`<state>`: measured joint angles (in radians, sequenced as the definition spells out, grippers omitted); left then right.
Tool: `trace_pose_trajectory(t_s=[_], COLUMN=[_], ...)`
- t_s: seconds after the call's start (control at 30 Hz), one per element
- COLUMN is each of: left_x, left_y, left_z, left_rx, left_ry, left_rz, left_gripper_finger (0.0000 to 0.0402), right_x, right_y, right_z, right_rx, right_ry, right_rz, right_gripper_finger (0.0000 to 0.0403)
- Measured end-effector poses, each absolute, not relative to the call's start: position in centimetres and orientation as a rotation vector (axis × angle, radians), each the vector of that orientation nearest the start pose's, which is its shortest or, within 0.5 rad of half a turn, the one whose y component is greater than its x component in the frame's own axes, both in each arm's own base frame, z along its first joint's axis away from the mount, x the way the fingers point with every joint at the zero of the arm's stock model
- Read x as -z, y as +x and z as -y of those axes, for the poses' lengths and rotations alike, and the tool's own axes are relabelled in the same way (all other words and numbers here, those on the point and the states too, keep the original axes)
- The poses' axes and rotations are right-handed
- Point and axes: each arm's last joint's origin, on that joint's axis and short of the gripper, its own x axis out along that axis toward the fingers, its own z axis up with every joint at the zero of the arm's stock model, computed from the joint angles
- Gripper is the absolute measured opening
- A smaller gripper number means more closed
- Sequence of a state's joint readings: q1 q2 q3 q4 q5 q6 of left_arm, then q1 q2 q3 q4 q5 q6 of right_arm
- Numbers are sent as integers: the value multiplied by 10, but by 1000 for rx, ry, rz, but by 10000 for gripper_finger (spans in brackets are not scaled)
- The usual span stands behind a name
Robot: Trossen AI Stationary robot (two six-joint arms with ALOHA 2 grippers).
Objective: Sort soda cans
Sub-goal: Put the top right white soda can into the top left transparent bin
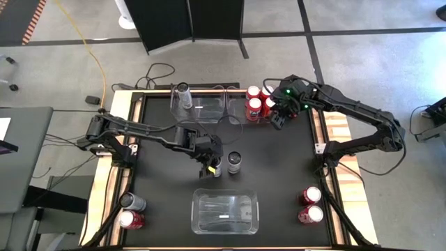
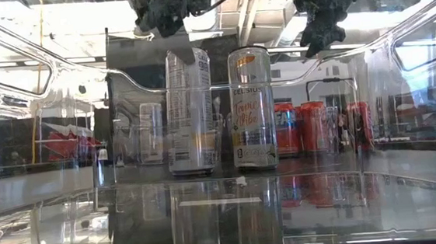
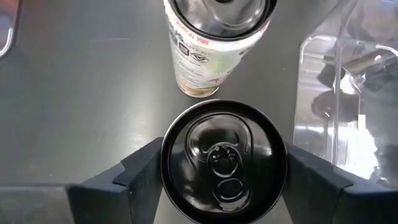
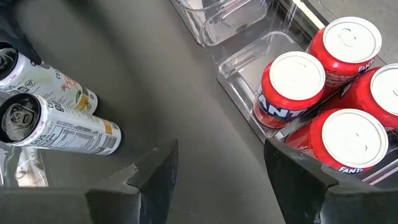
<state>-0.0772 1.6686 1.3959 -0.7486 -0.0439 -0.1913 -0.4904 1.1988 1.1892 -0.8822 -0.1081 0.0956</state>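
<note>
A silver can [image 1: 215, 168] stands upright on the black table's middle, with a second silver can [image 1: 234, 162] just to its right. My left gripper [image 1: 211, 164] hangs over the first can, its fingers down both sides of the can's top [image 3: 224, 158]. My right gripper [image 1: 279, 117] is open and holds nothing, hovering beside several red cans [image 1: 256, 102] that stand at the far bin's right end [image 4: 292, 87]. One silver can [image 1: 183, 93] stands in the far clear bin [image 1: 209, 110]. Both middle cans also show in the low view [image 2: 188, 112]. My left gripper comes from above, pointing down, and pinches the silver can between its two fingers [image 3: 146, 171] just below the rim [image 3: 171, 155], one finger on each side. The can stands upright with its base on the table [image 2: 193, 171].
A clear bin without cans [image 1: 225, 213] sits at the near edge. A silver can [image 1: 134, 202] and a red can [image 1: 129, 219] stand at the near left corner, two red cans [image 1: 311, 204] at the near right. Bare black table lies between the middle cans and my right gripper.
</note>
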Motion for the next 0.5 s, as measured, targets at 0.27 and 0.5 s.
trace_pose_trajectory(t_s=[0.27,0.5], left_x=[-286,-311], left_y=[343,337], left_z=[22,3], left_rx=[-197,-320], left_ry=[-126,-174], left_rz=[-1057,-1089], left_gripper_finger=[263,258], right_x=[-332,-332], right_y=[205,205], right_z=[106,106], right_rx=[402,403], right_ry=[360,363], right_rz=[-839,-839], right_gripper_finger=[255,255])
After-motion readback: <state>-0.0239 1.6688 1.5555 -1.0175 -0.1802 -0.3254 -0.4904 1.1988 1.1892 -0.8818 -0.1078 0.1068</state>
